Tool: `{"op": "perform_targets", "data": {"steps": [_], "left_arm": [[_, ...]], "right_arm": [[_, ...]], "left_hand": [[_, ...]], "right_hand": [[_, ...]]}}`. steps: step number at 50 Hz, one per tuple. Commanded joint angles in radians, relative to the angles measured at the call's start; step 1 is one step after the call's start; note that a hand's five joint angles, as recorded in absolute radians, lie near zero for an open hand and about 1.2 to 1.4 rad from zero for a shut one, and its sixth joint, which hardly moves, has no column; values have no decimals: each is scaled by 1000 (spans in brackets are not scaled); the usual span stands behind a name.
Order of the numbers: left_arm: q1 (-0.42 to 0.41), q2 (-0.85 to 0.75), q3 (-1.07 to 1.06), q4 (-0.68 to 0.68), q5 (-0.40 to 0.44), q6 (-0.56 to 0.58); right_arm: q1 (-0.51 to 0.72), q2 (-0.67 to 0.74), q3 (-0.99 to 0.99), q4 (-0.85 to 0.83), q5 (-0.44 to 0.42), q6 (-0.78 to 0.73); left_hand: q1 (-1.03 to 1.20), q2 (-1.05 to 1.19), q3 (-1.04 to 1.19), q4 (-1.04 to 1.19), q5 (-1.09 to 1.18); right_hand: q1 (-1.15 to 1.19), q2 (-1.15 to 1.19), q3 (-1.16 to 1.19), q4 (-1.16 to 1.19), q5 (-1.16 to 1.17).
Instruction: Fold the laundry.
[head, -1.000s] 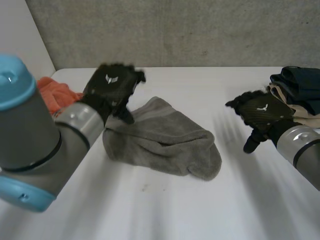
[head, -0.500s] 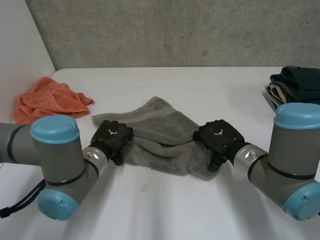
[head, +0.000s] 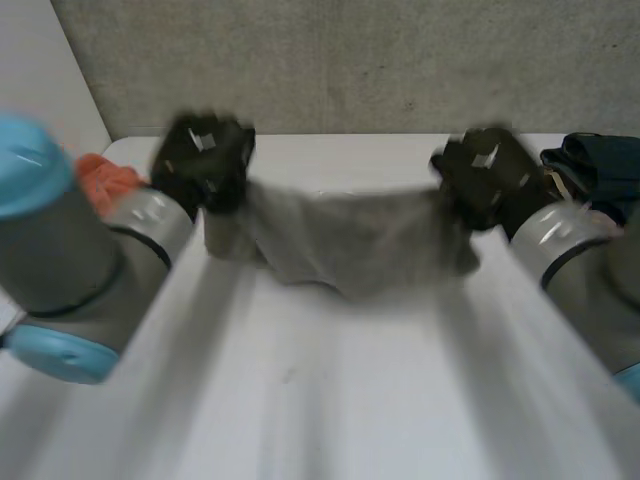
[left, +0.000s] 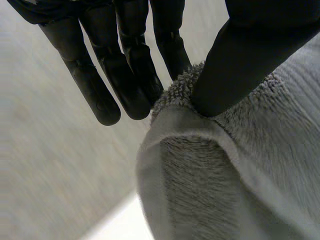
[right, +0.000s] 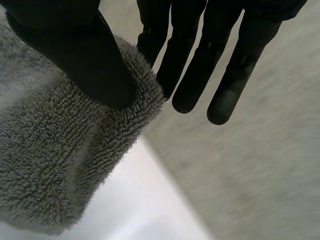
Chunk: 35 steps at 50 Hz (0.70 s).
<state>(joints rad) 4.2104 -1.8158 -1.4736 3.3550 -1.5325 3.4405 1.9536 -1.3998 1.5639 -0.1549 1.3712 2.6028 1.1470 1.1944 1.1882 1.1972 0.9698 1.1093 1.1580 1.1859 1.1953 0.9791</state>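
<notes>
A grey towel (head: 345, 245) hangs stretched between both hands above the white table (head: 330, 400). My left hand (head: 205, 160) holds its left end, my right hand (head: 485, 175) its right end. In the left wrist view the thumb (left: 235, 65) presses the fluffy towel edge (left: 230, 165) against straight fingers (left: 125, 70). The right wrist view has the thumb (right: 75, 50) pinching the towel's end (right: 65, 150) against the fingers (right: 190, 60) in the same way. The towel sags in the middle.
An orange cloth (head: 105, 180) lies at the table's far left, partly behind my left arm. A pile of dark and tan folded clothes (head: 600, 170) sits at the far right edge. A grey wall runs behind the table.
Both hands came down onto the towel's two ends, closed on them and lifted. The towel went from a crumpled heap on the table to hanging stretched between the hands.
</notes>
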Motion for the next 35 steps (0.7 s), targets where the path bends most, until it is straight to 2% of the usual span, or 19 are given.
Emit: {"op": "perform_targets", "data": {"steps": [1,6,10,15,18,21,22,23,27,30,35], "left_arm": [[-1,222,12,-34,6,-119],[-3,227,-4,-49,5,-130],[-3,144,-14,-46,-8,-130],[23,-55,1,-45,-15,-127],[52,-149,12,-45,-26,-121],[88,-275,39,-36,-37,-121],[94,-301,55,-34,-41,-121],[103,-344,85,-32,-55,-121],[111,-361,125,-35,-92,-122],[111,-315,118,-35,-92,-124],[89,-148,21,-32,-92,-121]], "right_arm": [[-35,-139,-143,51,-8,-23],[-33,-114,-206,44,-52,-21],[-25,48,-265,32,-84,-18],[82,275,-324,29,-90,-20],[129,356,-331,28,-86,-27],[151,442,-346,28,-78,-18],[153,456,-347,28,-77,-18],[153,466,-348,28,-66,-17],[153,446,-346,32,9,5],[150,383,-323,46,73,34],[93,199,-227,135,111,39]], "left_hand": [[249,202,208,199,252],[249,202,208,199,252],[249,202,208,199,252],[249,202,208,199,252],[249,202,208,199,252],[244,196,203,194,247],[55,7,14,5,58],[-339,-387,-381,-390,-337],[-888,-935,-929,-938,-885],[-898,-946,-939,-948,-896],[-851,-899,-893,-902,-849]], "right_hand": [[287,238,210,201,243],[287,238,210,201,243],[287,238,210,201,243],[287,238,210,201,243],[287,238,210,201,243],[-469,-518,-546,-555,-514],[-716,-765,-793,-803,-761],[-935,-983,-1011,-1021,-979],[-935,-983,-1011,-1021,-979],[-935,-983,-1011,-1021,-979],[-935,-983,-1011,-1021,-979]]}}
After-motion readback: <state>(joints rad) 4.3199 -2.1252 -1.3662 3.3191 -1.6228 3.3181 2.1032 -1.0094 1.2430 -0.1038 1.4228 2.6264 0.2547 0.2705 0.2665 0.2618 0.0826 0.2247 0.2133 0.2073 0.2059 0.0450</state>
